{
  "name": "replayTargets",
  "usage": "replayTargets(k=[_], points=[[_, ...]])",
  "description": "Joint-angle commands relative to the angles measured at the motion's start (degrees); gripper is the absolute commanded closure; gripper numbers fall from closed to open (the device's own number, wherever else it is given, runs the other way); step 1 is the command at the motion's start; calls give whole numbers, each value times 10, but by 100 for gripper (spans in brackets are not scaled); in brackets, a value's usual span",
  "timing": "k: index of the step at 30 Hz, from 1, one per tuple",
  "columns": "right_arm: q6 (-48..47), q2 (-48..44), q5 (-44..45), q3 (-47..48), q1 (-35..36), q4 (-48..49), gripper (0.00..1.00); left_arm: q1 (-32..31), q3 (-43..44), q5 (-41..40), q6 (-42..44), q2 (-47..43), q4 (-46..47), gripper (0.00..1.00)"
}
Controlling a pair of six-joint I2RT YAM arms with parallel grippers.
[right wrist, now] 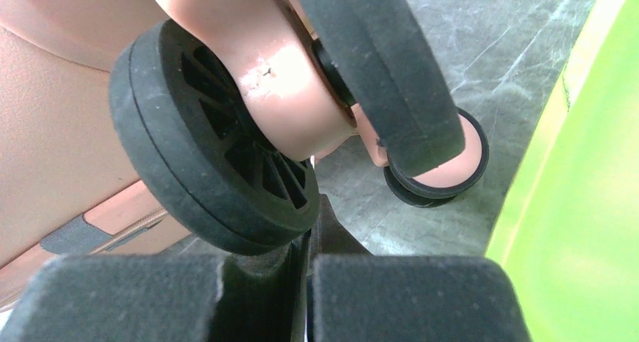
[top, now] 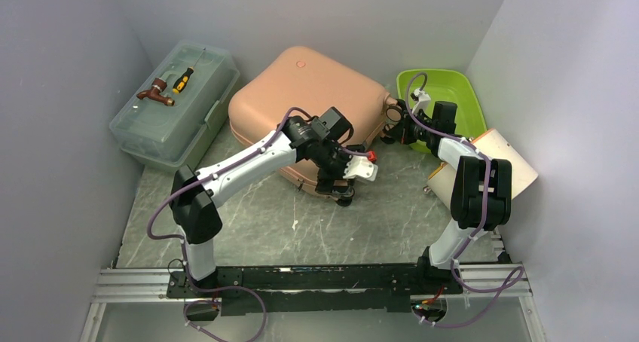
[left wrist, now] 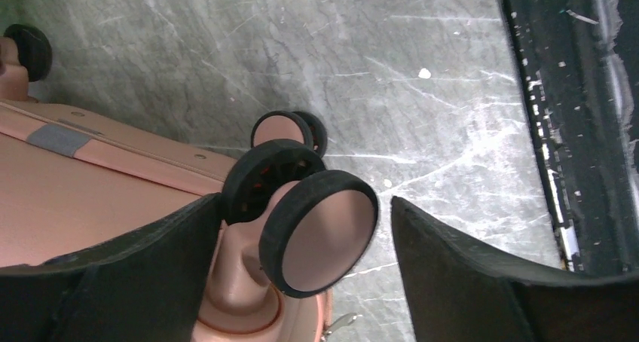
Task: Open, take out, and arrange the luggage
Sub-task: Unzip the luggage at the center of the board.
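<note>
A grey-green toolbox [top: 175, 105] sits at the back left, just beside the luggage [top: 309, 90]. The pink luggage lies flat and shut in the middle of the tabletop [top: 301, 229]. The left pincer [left wrist: 307, 206] is wide, with one finger on each side of a near wheel [left wrist: 324, 233], maybe to pull the case closer. The right pincer [right wrist: 307, 282] is shut tight, holding nothing, right up against another wheel [right wrist: 211, 146], maybe to steady that corner. A green tray [top: 452, 101] crowds the right side.

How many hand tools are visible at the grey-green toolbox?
1: a black-and-yellow screwdriver at the far part of the toolbox lid, with a brown pipe fitting beside it, nearer the arms. Others may be hidden inside.
</note>
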Motion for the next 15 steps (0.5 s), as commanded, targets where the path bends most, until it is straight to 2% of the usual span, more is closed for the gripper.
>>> replayTargets(k=[1,7,8,9,10,15], points=[[-4,-25,-1,8,-1,13,100,8,-12,-30,-6,33,-97,21],[1,-11,3,17,-1,7,100,8,-28,-12,8,34,-118,71],[2,-10,3,18,-1,7,100,8,-33,-12,10,33,-118,81],[3,-8,4,19,0,7,100,9,-38,-12,14,31,-118,96],[3,-8,4,20,-1,6,100,8,-43,-14,16,29,-118,100],[5,-6,6,22,0,6,100,8,-65,-13,25,4,-134,100]])
